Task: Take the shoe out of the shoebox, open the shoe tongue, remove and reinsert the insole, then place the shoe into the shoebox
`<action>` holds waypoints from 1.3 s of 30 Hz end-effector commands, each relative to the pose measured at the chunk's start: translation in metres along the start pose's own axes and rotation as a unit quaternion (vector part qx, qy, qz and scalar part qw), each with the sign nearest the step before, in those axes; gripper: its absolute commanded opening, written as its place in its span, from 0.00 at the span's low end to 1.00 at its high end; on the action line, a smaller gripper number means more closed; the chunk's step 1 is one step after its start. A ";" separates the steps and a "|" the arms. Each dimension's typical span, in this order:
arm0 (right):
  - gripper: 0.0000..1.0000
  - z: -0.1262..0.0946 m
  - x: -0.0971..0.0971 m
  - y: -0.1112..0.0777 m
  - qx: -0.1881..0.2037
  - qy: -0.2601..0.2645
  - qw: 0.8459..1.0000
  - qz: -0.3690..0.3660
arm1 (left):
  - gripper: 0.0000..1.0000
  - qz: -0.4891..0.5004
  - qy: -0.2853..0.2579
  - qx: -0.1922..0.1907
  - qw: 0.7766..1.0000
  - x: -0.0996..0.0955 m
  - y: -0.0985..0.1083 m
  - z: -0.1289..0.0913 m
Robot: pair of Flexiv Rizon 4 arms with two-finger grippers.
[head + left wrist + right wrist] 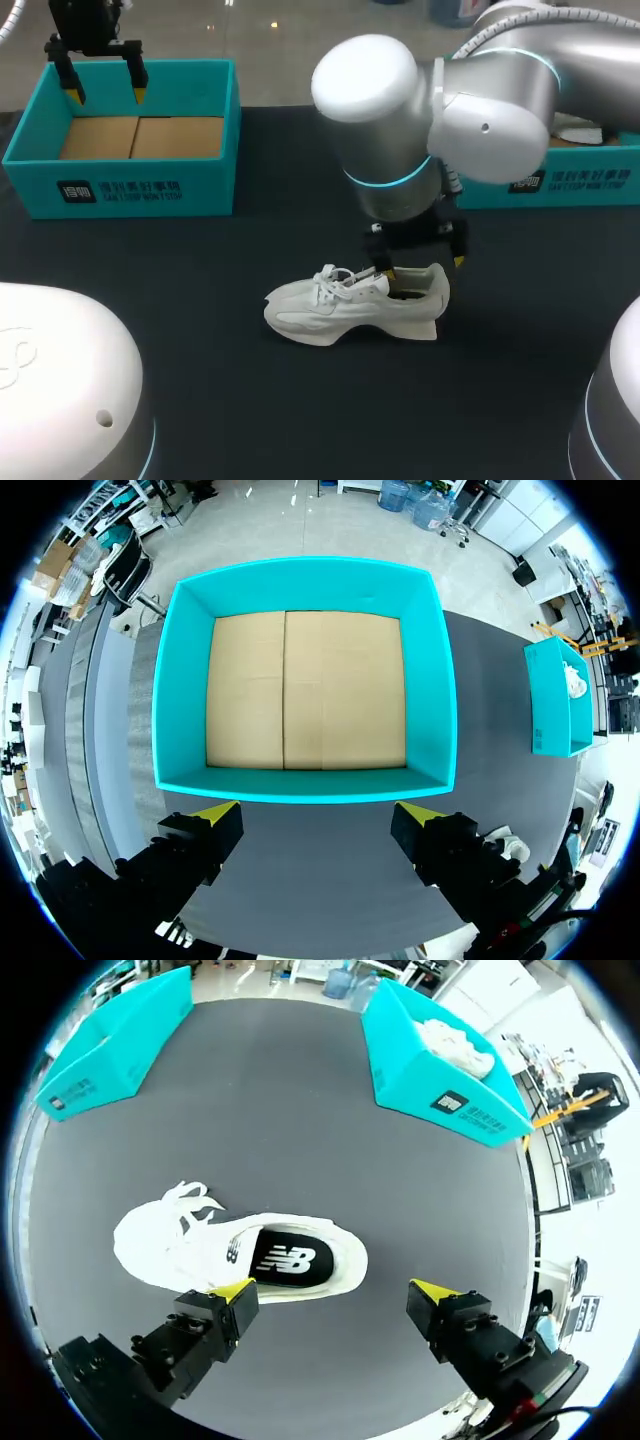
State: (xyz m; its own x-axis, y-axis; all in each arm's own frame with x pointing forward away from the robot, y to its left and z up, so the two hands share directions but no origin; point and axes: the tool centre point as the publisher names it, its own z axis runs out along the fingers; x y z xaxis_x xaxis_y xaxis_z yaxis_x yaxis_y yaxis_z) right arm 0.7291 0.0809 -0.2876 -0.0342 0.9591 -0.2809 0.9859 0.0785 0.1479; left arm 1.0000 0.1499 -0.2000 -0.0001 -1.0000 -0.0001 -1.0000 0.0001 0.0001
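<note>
- White shoe (355, 303) upright on table (200, 350), mid-table, toe twd L side, outside shoebox (120, 190).
- R gripper (335, 1290) just over heel end, fingers wide apart, nothing gripped; one tip at collar edge.
- L gripper (318, 812) above shoebox wall, fingers wide apart, nothing held.
</note>
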 end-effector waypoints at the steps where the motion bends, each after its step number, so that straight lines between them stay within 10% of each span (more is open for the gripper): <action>1: 1.00 -0.012 -0.009 -0.002 -0.059 0.117 0.971 -0.200 | 1.00 0.000 0.000 0.000 1.000 0.000 0.000 0.000; 16: 1.00 -0.012 -0.009 -0.002 -0.059 0.117 0.971 -0.200 | 1.00 0.000 0.000 0.000 1.000 0.000 0.000 0.000; 25: 1.00 -0.022 -0.021 0.005 -0.259 0.255 0.864 -0.349 | 1.00 0.000 0.000 0.000 1.000 0.000 0.000 0.000; 39: 1.00 -0.020 -0.022 0.011 -0.243 0.216 0.873 -0.363 | 1.00 0.000 0.000 0.000 1.000 0.000 0.000 0.000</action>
State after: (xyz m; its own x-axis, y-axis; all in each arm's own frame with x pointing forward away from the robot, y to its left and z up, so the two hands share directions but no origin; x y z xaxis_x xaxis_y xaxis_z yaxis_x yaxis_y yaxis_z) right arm 0.7394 0.0741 -0.2585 -0.7666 0.6269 -0.1394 0.5532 0.7549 0.3524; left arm 1.0000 0.1499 -0.2000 -0.0001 -1.0000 0.0000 -1.0000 0.0001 0.0001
